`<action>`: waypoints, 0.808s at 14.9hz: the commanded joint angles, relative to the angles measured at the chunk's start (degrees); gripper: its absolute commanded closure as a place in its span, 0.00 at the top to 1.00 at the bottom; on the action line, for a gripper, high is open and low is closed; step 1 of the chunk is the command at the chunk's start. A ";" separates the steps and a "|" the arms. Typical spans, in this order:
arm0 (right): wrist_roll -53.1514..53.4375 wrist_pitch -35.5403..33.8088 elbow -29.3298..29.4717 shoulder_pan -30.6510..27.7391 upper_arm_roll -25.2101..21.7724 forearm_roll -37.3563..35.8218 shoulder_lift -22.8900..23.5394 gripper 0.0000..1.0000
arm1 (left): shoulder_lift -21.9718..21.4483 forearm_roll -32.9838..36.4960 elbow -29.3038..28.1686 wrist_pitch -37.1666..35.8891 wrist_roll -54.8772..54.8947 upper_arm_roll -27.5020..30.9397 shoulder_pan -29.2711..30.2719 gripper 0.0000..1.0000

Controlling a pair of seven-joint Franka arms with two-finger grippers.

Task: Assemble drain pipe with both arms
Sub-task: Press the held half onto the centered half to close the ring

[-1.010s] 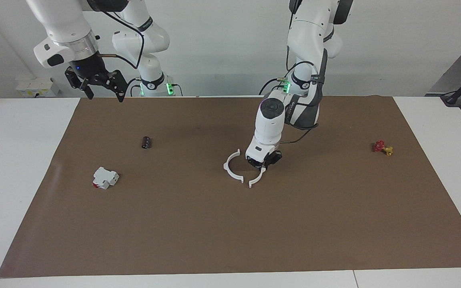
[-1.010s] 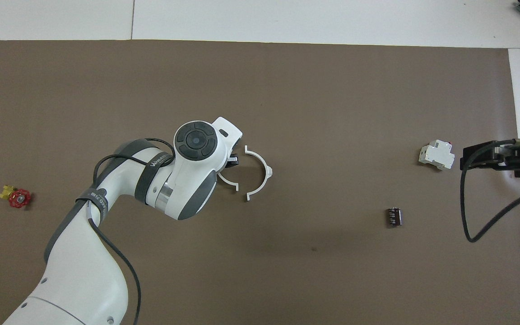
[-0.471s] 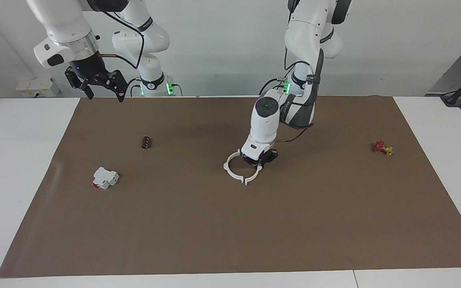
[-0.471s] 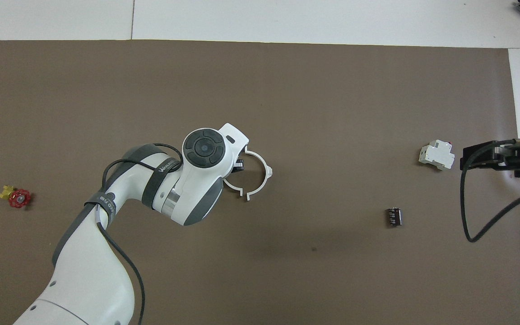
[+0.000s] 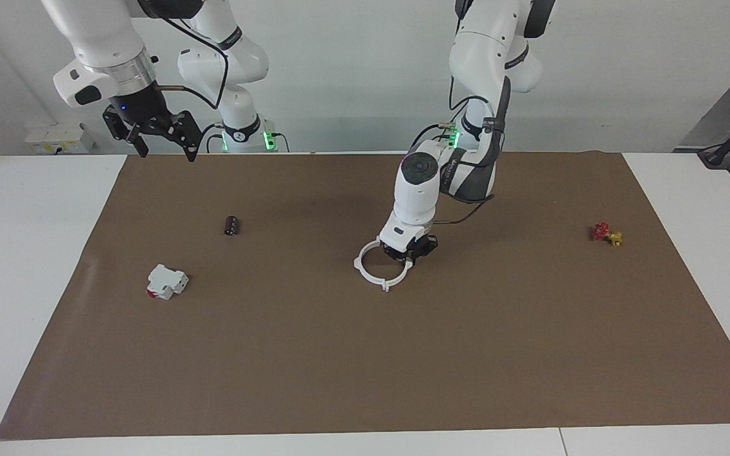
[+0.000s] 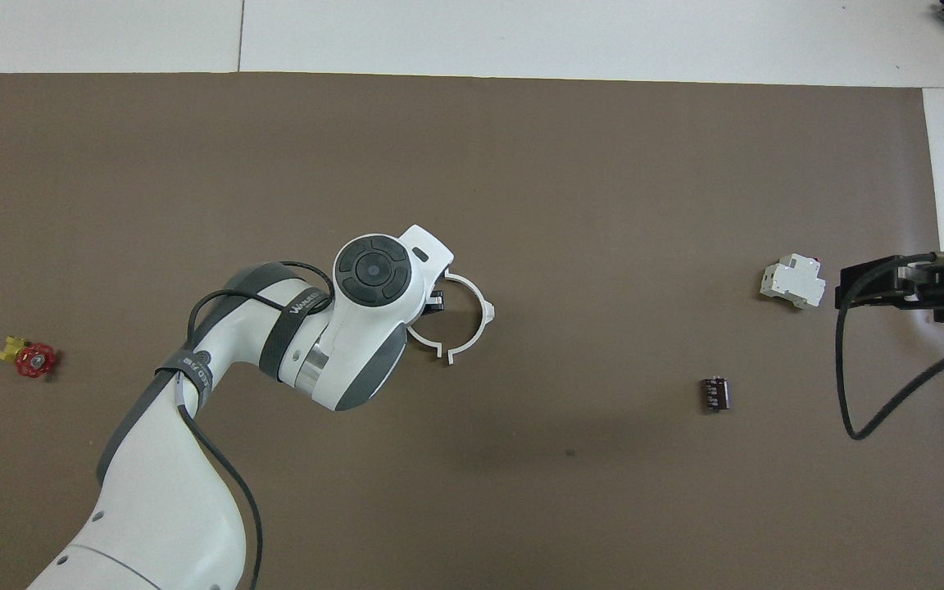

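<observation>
Left gripper [image 5: 409, 254] is down on the mat [image 5: 365, 354], clamped on one arc of the drain pipe [image 5: 377, 276], and I read its fingertips as pinched tight on that thin wall. That arc sits against the other one, so both halves make a near-complete ring at the middle of the mat, with tabs meeting at the end away from the robots; from overhead I see a small gap between tabs at the end toward the robots.

Right gripper [image 5: 161, 133] waits high in the air with jaws wide, empty, well apart from the ring, over the mat's edge toward its own end.

My worry is that the free arc has nothing bracing it. If I push more, I expect it to slide on the mat instead of seating. A skewed push could make the tabs ride over each other. Letting go too soon might let the halves spring apart.

Both arcs are thin, white, smooth plastic, likely light and a bit flexible. Well off from the ring lie a boxy white block [image 5: 166, 282], a small dark cylinder [image 5: 232, 225] and a red and yellow valve [image 5: 606, 234].
</observation>
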 commanded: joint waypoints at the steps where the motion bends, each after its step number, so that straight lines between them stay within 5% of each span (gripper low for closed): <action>1: -1.53 -0.62 -0.70 0.09 -0.42 1.17 -1.07 1.00 | -2.81 1.32 -3.04 -1.67 -1.84 0.76 -1.08 0.00; 12: -1.53 -0.61 -0.70 0.09 -0.42 1.17 -1.07 1.00 | -2.98 1.32 -3.92 1.57 -7.91 0.58 -1.96 0.00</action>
